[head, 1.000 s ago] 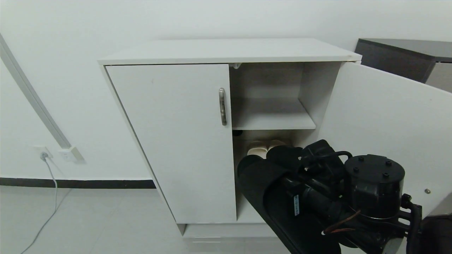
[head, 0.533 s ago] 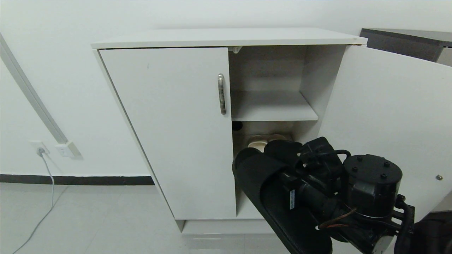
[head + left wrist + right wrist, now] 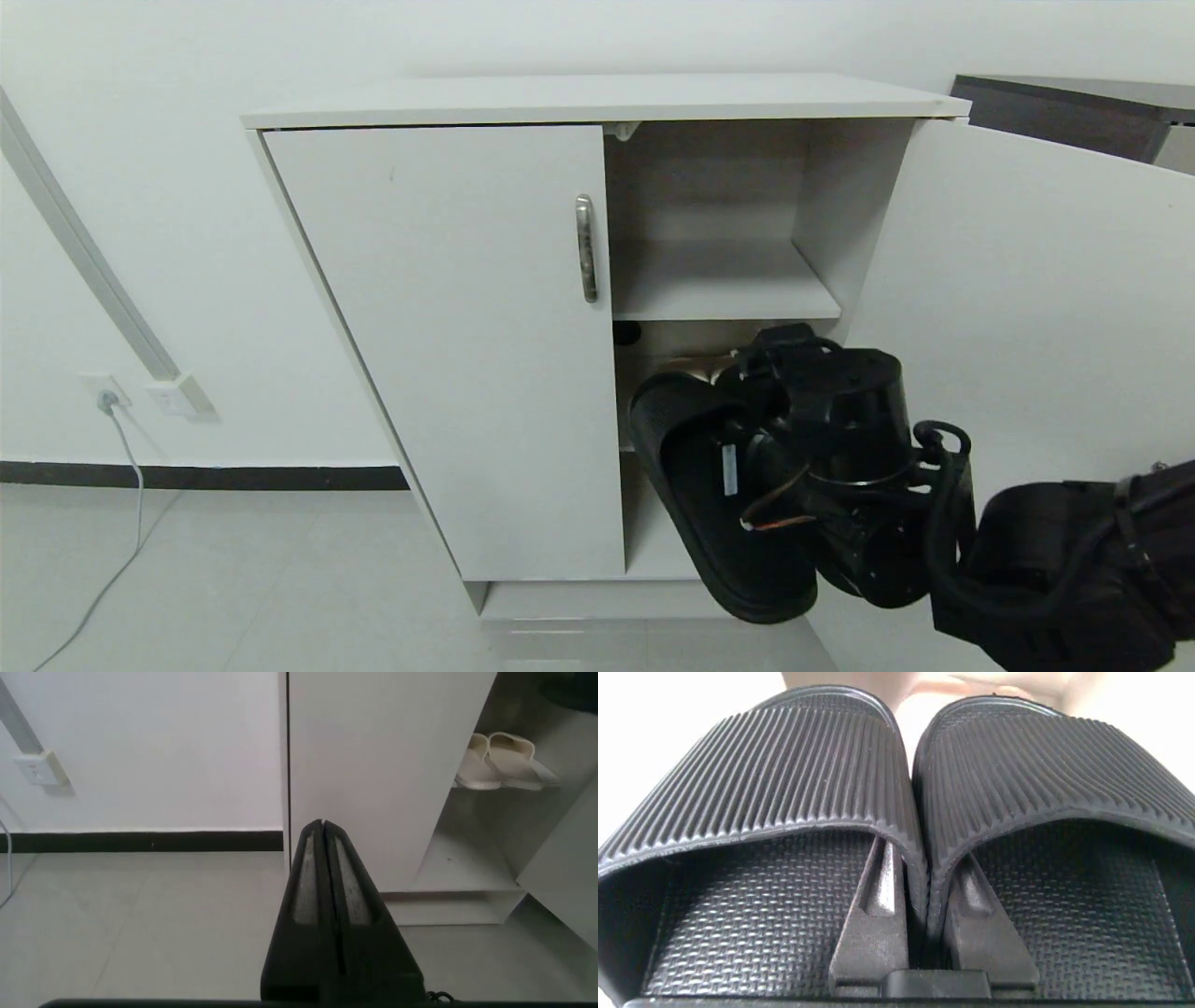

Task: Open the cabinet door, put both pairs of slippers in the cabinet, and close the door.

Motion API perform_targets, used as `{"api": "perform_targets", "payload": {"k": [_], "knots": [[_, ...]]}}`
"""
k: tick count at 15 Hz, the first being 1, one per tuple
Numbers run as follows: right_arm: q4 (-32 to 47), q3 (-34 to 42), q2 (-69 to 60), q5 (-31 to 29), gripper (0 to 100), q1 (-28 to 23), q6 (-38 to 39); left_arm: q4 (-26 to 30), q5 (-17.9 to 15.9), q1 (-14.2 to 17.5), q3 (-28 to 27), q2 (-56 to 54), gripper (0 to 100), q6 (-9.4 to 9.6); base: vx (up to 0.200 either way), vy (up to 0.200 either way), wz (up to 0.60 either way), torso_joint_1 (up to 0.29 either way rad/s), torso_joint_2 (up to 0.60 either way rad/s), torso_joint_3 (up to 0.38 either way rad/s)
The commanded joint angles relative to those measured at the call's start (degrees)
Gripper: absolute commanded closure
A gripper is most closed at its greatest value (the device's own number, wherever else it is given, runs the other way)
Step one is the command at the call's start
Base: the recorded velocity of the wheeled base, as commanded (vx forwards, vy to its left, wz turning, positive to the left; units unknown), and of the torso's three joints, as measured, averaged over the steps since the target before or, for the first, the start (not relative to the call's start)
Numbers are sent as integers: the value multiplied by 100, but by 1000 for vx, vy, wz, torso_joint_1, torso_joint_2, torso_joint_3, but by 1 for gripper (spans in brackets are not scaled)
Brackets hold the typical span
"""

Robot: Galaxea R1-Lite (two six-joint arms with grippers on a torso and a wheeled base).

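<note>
The white cabinet [image 3: 597, 98] has its right door [image 3: 1027, 299] swung open and its left door [image 3: 448, 345] closed. A pair of black slippers [image 3: 719, 495] hangs at the opening of the lower compartment, with my right gripper [image 3: 920, 938] shut on the inner edges of the two black slippers [image 3: 915, 812]. A beige pair of slippers [image 3: 505, 761] lies on the lower shelf inside; its tips [image 3: 695, 364] peek out behind the black pair. My left gripper [image 3: 322, 882] is shut and empty, low over the floor in front of the closed left door [image 3: 374, 765].
An empty upper shelf [image 3: 724, 289] sits above the slippers. A metal handle [image 3: 585, 247] is on the left door. A dark piece of furniture [image 3: 1074, 117] stands behind the open door. A wall socket with a cable [image 3: 107, 401] is at the left.
The head view shifted, so the camera moved. My right arm has carried the black slippers forward toward the lower compartment, now covering most of the beige pair.
</note>
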Motion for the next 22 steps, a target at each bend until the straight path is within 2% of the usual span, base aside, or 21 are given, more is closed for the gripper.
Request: {"api": "perform_targets", "payload": {"k": [1, 4, 6, 10, 14, 22], "knots": [[955, -1191, 48, -375, 100, 105, 285, 1, 3, -2, 1, -1, 100, 0, 0, 0, 0, 0, 0, 0], [1940, -2166, 48, -744, 100, 88, 505, 1, 3, -2, 1, -1, 100, 0, 0, 0, 0, 0, 0, 0], [2203, -2386, 75, -849, 100, 88, 505, 1, 3, -2, 1, -1, 100, 0, 0, 0, 0, 0, 0, 0], [2212, -2395, 268, -1148, 100, -9, 505, 1, 3, -2, 1, -1, 100, 0, 0, 0, 0, 0, 0, 0], [2212, -2395, 268, -1201, 100, -18, 487, 1, 3, -2, 1, -1, 100, 0, 0, 0, 0, 0, 0, 0], [2203, -2483, 303, -1210, 100, -62, 452, 1, 3, -2, 1, -1, 100, 0, 200, 0, 0, -1, 2, 2]]}}
